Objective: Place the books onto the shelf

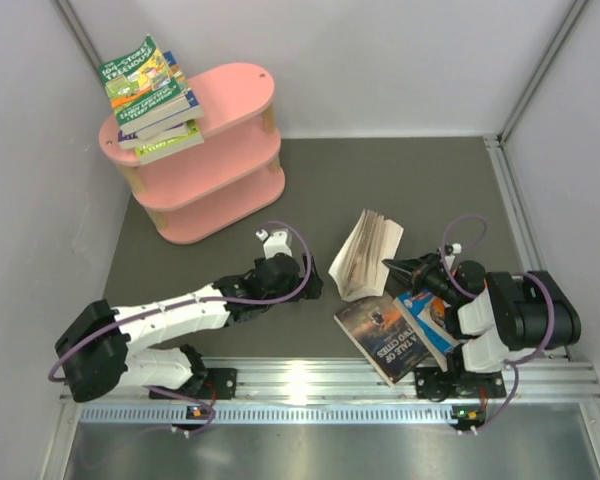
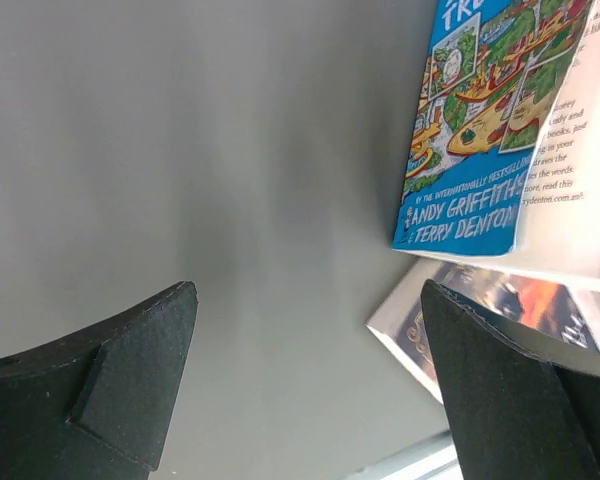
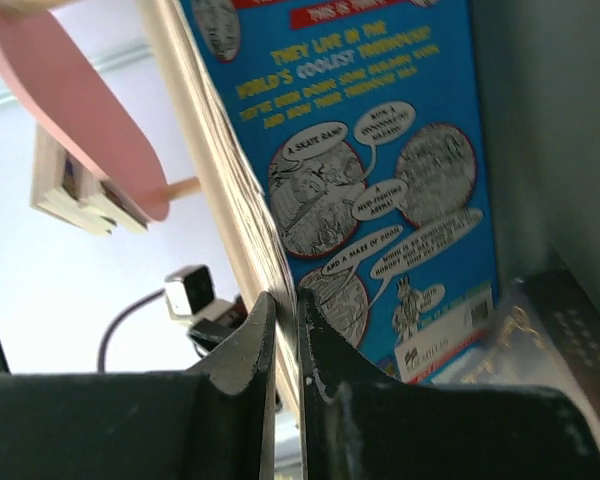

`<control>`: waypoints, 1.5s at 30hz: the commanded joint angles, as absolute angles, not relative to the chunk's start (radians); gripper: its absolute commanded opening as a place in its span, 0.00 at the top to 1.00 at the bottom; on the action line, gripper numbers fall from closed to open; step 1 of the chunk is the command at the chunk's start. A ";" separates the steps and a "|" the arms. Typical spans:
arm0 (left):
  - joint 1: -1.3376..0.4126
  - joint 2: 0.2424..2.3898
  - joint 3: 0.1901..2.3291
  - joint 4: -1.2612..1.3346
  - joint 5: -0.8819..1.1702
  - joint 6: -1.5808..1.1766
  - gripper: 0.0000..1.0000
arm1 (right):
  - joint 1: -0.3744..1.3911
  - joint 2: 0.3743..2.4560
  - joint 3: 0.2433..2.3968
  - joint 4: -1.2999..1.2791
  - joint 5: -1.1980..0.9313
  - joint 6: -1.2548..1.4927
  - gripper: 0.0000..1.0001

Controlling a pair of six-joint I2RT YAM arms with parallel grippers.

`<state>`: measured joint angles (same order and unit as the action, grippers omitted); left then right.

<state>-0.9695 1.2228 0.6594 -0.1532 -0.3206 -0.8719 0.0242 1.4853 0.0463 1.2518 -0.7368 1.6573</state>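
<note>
**A:** What lies nearest the arm bases?

**B:** A dark book (image 1: 382, 338), flat on the table (image 1: 400, 190). Its cover reads "A Tale of Two Cities". Touching its right side, a blue-and-orange paperback (image 1: 432, 322) lies partly under the right arm.

**A:** And the right pincer?

**B:** The right pincer (image 3: 285, 300) is clamped tight on one edge of the blue paperback (image 3: 380, 180). That book stands on the table just behind the dark book, with its pages fanned open.

**A:** Any writing on it?

**B:** The back cover says "They live in the world's coolest treehouse!" above cartoon speech bubbles. The left wrist view shows "Andy Griffiths" and "Terry Denton" on the front.

**A:** The left pincer?

**B:** The left pincer (image 2: 305, 300) has its jaws spread wide and holds nothing. It sits low over the table, just left of the blue paperback and apart from it.

**A:** Farther back?

**B:** The pink shelf (image 1: 215, 170) stands in the far left corner, well apart from both pincers. A stack of books (image 1: 150, 95) rests on the left end of its top board. The green top cover reads "Treehouse", but the number is too small to make out.
</note>
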 commanded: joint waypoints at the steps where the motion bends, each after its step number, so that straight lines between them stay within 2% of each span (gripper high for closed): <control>1: -0.965 1.244 0.689 -0.161 -0.374 -0.844 0.01 | 0.035 1.571 0.014 1.477 -0.848 1.626 1.00; 11: -0.965 1.419 0.773 -0.084 -0.357 -0.808 0.01 | 0.038 1.862 0.021 1.451 -1.034 1.442 1.00; 15: -0.965 1.482 0.844 -0.094 -0.302 -0.782 0.02 | 0.037 1.904 0.025 1.454 -1.046 1.411 0.53; 18: -0.966 1.506 0.856 -0.094 -0.281 -0.785 0.02 | 0.038 1.870 0.029 1.448 -1.049 1.419 0.42; 25: -0.966 1.522 0.805 -0.052 -0.244 -0.799 0.02 | 0.037 1.818 0.058 1.376 -1.031 1.410 0.40; 33: -0.968 1.655 0.844 -0.009 -0.108 -0.802 0.03 | 0.048 1.815 0.110 1.336 -0.979 1.405 0.40; 39: -0.989 1.726 0.861 0.032 -0.083 -0.815 0.05 | 0.067 1.776 0.156 1.278 -0.953 1.401 0.40; 41: -0.996 1.724 0.858 0.040 -0.084 -0.824 0.05 | 0.081 1.725 0.185 1.091 -0.928 1.302 0.41; 43: -0.996 1.712 0.856 0.041 -0.090 -0.824 0.05 | 0.112 1.659 0.267 0.675 -0.838 1.069 0.43; 44: -0.996 1.706 0.853 0.040 -0.092 -0.822 0.05 | 0.127 1.585 0.306 0.515 -0.783 0.984 0.52; 45: -0.996 1.700 0.851 0.038 -0.095 -0.821 0.05 | 0.164 1.553 0.389 0.257 -0.720 0.913 0.56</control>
